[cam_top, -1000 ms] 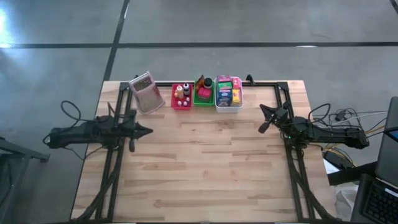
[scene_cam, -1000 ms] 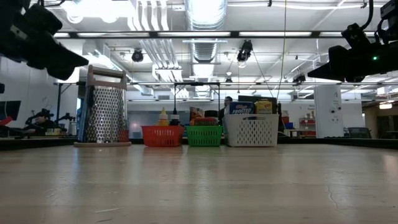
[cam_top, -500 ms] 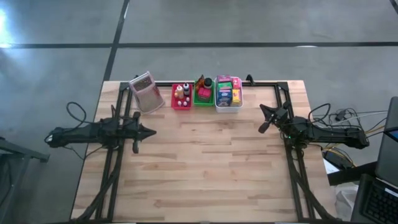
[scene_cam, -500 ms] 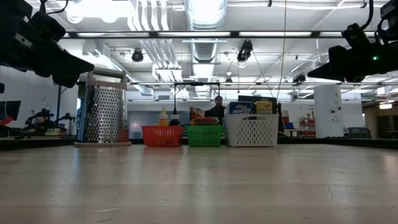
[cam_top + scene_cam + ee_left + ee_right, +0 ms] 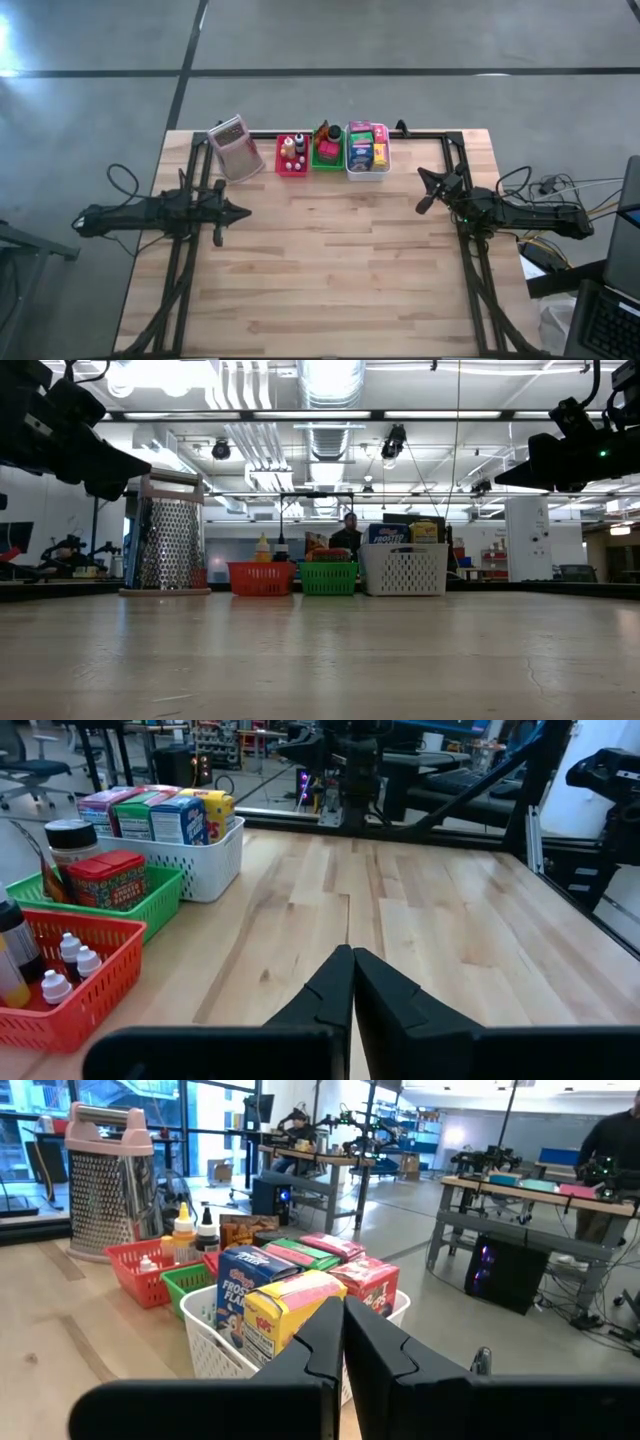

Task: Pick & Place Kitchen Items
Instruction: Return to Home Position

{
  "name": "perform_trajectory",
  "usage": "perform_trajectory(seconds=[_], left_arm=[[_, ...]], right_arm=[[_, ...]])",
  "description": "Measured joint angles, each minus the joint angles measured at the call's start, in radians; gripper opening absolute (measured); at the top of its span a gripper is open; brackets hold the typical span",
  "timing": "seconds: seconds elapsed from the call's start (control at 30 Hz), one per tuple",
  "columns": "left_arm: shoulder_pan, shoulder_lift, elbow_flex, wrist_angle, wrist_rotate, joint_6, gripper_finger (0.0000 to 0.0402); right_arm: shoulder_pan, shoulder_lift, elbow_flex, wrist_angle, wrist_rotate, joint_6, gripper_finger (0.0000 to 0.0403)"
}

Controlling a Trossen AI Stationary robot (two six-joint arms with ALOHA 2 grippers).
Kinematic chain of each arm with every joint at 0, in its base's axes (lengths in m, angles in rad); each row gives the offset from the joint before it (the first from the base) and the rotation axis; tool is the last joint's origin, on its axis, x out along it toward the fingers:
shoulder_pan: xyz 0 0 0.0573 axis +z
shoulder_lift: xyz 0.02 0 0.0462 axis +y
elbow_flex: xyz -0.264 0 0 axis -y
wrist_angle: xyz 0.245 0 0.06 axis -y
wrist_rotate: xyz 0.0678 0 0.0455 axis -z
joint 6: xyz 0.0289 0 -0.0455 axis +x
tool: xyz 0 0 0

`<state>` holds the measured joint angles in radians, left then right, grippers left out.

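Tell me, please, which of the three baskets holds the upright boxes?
The white basket, at the row's end farthest from the grater; the green basket holds a red tin, the red basket small bottles.

1. Along the table's [image 5: 330,270] back edge stand a grater [image 5: 231,147], then the left tray [image 5: 292,174], middle tray [image 5: 326,165] and right tray [image 5: 367,176], side by side.
2. Small bottles [image 5: 291,150] stand in the left tray, boxes [image 5: 367,147] in the right tray.

The dark two-finger left gripper [image 5: 243,212] barely moved over the pale wooden table [image 5: 330,270], dropping a little in the low view. In the room beyond the green plastic tray [image 5: 329,578], a person [image 5: 349,535] stepped left.
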<state>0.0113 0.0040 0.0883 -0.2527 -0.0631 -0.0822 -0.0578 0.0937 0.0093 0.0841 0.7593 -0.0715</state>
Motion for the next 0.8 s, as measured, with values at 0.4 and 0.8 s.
perform_trajectory(seconds=[0.4, 0.8], left_arm=[[0.0, 0.0, -0.001, 0.0, 0.0, 0.0, 0.0016], [0.0, 0.0, -0.002, 0.0, -0.001, 0.0, 0.0017]], right_arm=[[0.0, 0.0, 0.0, 0.0, 0.0, 0.0, 0.0008], [-0.015, -0.077, 0.0, -0.025, -0.361, 0.02, 0.0008]])
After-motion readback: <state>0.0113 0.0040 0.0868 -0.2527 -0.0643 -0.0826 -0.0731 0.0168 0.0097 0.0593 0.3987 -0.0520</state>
